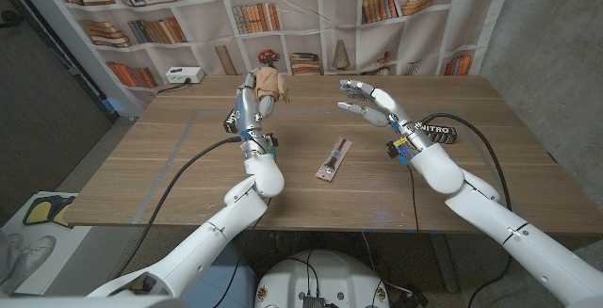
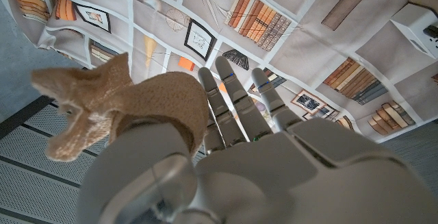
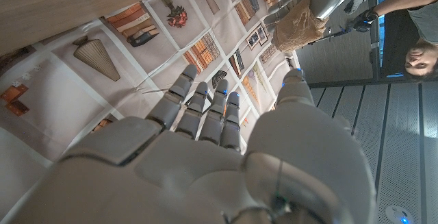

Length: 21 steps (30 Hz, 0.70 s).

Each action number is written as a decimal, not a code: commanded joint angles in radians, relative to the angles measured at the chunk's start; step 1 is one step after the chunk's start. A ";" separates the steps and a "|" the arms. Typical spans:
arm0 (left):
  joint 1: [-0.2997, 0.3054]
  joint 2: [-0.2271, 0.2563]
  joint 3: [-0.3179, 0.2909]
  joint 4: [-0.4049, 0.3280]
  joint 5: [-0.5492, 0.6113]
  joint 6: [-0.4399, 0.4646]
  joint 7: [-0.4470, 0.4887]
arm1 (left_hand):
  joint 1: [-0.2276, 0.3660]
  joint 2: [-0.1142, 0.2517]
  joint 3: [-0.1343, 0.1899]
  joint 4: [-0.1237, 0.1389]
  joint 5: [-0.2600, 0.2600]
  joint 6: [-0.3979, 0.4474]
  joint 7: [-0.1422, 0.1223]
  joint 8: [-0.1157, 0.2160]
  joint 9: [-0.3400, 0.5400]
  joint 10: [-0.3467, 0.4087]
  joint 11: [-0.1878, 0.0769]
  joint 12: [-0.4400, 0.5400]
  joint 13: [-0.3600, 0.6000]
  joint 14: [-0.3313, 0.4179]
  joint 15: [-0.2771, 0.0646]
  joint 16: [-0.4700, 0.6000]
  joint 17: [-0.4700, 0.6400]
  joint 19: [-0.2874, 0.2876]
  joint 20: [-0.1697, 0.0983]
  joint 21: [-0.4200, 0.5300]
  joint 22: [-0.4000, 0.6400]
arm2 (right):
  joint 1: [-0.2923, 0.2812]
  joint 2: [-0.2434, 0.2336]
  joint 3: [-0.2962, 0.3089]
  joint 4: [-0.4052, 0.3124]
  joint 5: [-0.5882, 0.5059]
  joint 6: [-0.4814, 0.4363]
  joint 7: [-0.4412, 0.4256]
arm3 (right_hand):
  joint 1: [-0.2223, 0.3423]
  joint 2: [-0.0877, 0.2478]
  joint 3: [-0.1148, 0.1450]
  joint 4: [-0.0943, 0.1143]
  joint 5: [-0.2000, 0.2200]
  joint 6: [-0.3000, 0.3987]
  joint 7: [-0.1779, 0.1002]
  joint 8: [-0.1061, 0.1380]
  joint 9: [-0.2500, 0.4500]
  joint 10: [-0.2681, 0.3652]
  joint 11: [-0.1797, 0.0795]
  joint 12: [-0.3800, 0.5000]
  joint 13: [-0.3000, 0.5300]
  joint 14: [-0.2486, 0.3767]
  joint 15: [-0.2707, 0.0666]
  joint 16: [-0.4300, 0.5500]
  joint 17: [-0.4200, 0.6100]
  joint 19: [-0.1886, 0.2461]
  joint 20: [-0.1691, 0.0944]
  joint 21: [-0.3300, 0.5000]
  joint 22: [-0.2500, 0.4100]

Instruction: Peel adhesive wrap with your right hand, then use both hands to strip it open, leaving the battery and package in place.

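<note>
The left hand [image 1: 252,101] gripped a crumpled tan cloth above the wooden surface [image 1: 170,171], the right hand [image 1: 375,103] hovered spread and empty, and the slim battery package [image 1: 334,159] lay between them.

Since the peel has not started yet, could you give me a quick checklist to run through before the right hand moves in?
1. Package lying on the table between the arms: ok.
2. Right hand free, fingers spread, holding nothing: ok.
3. Left hand free for the two-handed strip: not ok, it holds a tan wad of material.
4. Path from right hand to package clear of other things: ok.
5. Start edge of the adhesive wrap findable: cannot tell, too small in the head view.
6. Battery inside the package: cannot tell.
</note>
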 commanded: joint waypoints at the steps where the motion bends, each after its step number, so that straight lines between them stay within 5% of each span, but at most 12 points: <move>1: -0.013 0.007 0.016 0.009 0.028 0.017 0.001 | -0.011 0.001 -0.002 0.000 0.008 0.000 -0.001 0.005 -0.001 -0.003 0.000 0.001 0.002 0.006 -0.002 0.000 0.003 0.007 -0.005 -0.003 0.001 | -0.012 0.009 -0.007 -0.029 -0.057 -0.038 -0.041 | 0.016 0.006 0.003 0.001 0.000 0.000 -0.009 -0.001 0.005 -0.005 0.003 -0.003 0.001 -0.004 -0.075 0.001 0.003 0.010 -0.014 0.004 0.005; 12: -0.018 0.032 0.040 0.002 0.080 0.043 0.005 | -0.007 -0.001 0.001 -0.009 0.010 0.007 0.001 0.012 -0.004 0.003 0.000 0.004 0.002 0.005 -0.006 -0.001 0.001 0.006 -0.003 -0.004 0.001 | -0.022 0.000 -0.019 -0.069 -0.106 -0.072 -0.057 | 0.034 0.013 0.013 -0.005 0.002 -0.005 -0.014 -0.003 0.005 -0.016 -0.003 -0.007 0.001 -0.018 -0.083 -0.005 0.003 0.008 -0.020 0.004 0.005; 21: -0.021 0.042 0.052 0.003 0.097 0.052 0.004 | -0.008 0.002 0.002 -0.010 0.010 0.009 0.004 0.016 -0.006 0.005 0.000 0.005 0.001 0.005 -0.004 -0.001 0.001 0.003 0.001 -0.006 0.001 | -0.024 0.000 -0.023 -0.077 -0.127 -0.056 -0.069 | 0.019 -0.012 -0.002 0.000 0.000 -0.027 0.001 -0.009 0.005 -0.028 0.009 -0.010 0.002 -0.024 -0.085 -0.009 0.002 0.012 -0.032 0.005 0.005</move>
